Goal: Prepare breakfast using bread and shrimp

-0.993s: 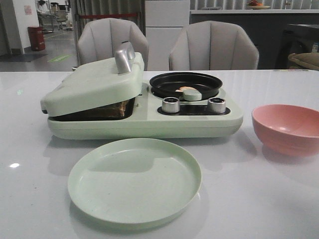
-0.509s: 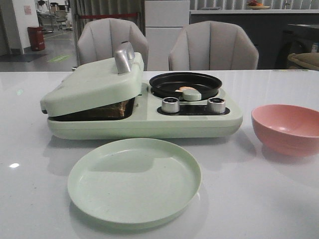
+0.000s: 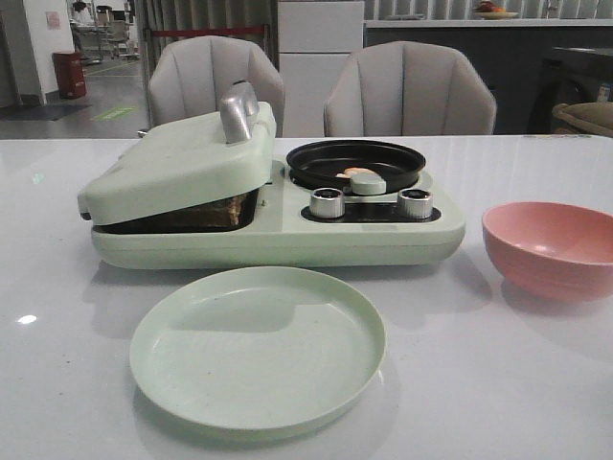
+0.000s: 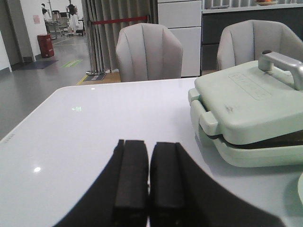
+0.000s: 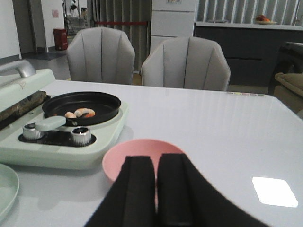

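The bread (image 3: 209, 213) shows only as a brown edge under the nearly closed lid (image 3: 177, 163) of the pale green breakfast maker (image 3: 287, 240); the right wrist view catches that bread (image 5: 21, 105) edge too. The shrimp (image 5: 81, 113) lie in the black round pan (image 3: 356, 159), and in the front view a shrimp (image 3: 356, 172) peeks out behind the pan's green handle. My left gripper (image 4: 149, 147) is shut and empty, low over the table to the left of the maker. My right gripper (image 5: 156, 164) is shut and empty, just in front of the pink bowl (image 5: 142, 153). Neither gripper shows in the front view.
A pale green plate (image 3: 259, 347) lies in front of the maker. The pink bowl (image 3: 551, 247) stands to the right. Two metal knobs (image 3: 328, 202) sit below the pan, and a metal handle (image 3: 238, 110) tops the lid. Two grey chairs (image 3: 407, 91) stand behind the table.
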Robot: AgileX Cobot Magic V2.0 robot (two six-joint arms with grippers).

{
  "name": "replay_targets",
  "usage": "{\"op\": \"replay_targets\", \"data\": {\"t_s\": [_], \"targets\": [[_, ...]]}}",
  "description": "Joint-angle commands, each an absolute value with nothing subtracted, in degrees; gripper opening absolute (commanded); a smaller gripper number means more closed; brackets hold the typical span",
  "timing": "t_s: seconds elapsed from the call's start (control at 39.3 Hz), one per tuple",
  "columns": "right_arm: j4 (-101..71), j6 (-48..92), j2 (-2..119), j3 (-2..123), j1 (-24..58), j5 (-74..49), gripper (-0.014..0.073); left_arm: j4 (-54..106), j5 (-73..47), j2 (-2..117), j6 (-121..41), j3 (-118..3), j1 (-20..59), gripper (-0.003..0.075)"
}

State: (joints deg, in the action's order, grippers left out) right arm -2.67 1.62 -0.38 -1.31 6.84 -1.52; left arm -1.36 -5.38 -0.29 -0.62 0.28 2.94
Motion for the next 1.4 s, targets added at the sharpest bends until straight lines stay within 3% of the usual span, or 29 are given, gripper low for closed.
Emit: {"op": "replay_targets", "data": {"t_s": [0.0, 1.37], "targets": [[-1.3, 0.0, -1.4, -0.6, 6.5, 1.3, 0.0185, -0.9, -1.1, -1.1, 0.0, 1.5, 2.8, 0.0114], [0.0, -2.8, -1.9, -0.6, 6.5, 2.5, 0.0185, -0.9, -1.0, -1.1, 0.0, 1.5, 2.8, 0.0114]]}}
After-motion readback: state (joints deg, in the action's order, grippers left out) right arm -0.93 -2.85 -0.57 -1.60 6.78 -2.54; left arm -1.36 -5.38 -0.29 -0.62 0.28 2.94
